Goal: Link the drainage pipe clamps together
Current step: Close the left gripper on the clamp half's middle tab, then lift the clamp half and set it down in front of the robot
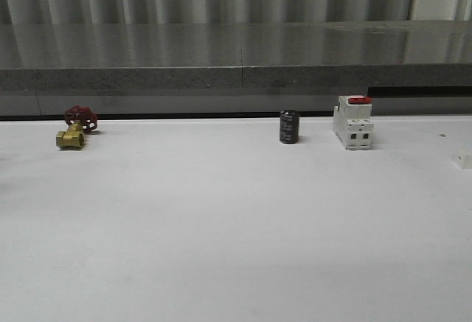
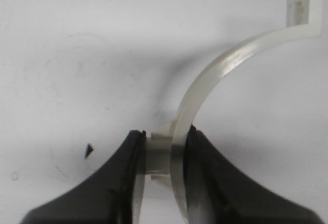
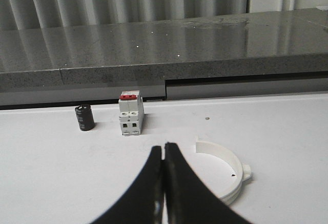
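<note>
White plastic half-ring (image 2: 215, 75) sits clamped in my left claw (image 2: 165, 170); my right claw (image 3: 163, 183) is closed empty beside the other half-ring (image 3: 225, 167), which I'd pinch mid-arc.

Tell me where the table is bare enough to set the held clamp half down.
The wide white table in front of the row of brass valve, black cylinder and breaker is bare. Avoid that back row, and the spot where the other clamp half lies by the right end effector.

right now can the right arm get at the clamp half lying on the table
Probably yes: the clamp half lies flat on bare table just beside the right gripper, with nothing between them, but its fingers are shut and must open first.
</note>
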Robot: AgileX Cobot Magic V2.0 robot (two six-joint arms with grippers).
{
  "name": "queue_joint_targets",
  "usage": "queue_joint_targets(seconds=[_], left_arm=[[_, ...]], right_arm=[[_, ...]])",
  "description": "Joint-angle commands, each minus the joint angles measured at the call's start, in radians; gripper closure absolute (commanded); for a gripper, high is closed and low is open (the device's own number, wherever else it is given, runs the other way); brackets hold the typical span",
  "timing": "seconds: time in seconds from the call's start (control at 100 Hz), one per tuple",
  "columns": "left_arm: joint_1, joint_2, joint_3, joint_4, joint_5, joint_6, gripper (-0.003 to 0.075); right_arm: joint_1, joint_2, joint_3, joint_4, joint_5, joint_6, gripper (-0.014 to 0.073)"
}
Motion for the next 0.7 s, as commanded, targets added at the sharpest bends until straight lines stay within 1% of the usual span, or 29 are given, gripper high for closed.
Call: queue_joint_targets(seconds=[0.0, 0.18, 0.31, 0.48, 0.56, 0.69], left_arm=[[-0.054, -0.104, -0.027, -0.044, 0.014, -0.041, 0.0643], [-0.2, -0.143, -0.005, -0.04, 0.02, -0.212, 0.0643], [-0.33, -0.137, 0.035, -0.038, -0.039, -0.328, 0.0643], [-0.507, -0.093, 0.044, -0.035, -0.113, -0.421, 0.064], [-0.567, -0.065, 0.042, -0.033, -0.158, -0.459, 0.0638], [-0.638, -0.022, 0.031, -0.017, -0.178, -0.504, 0.0638]], right_arm=[[-0.001, -0.017, -0.021, -0.006, -0.081, -0.003, 0.0661], [-0.001, -0.017, -0.021, -0.006, -0.081, -0.003, 0.0661], [-0.001, -0.017, -0.021, -0.006, -0.081, -0.003, 0.0661], [-0.001, -0.017, -0.021, -0.006, -0.081, -0.003, 0.0661], [-0.001, -0.017, -0.021, -0.006, -0.081, -0.003, 0.0661], [-0.001, -0.017, -0.021, -0.006, -0.081, -0.003, 0.0661]])
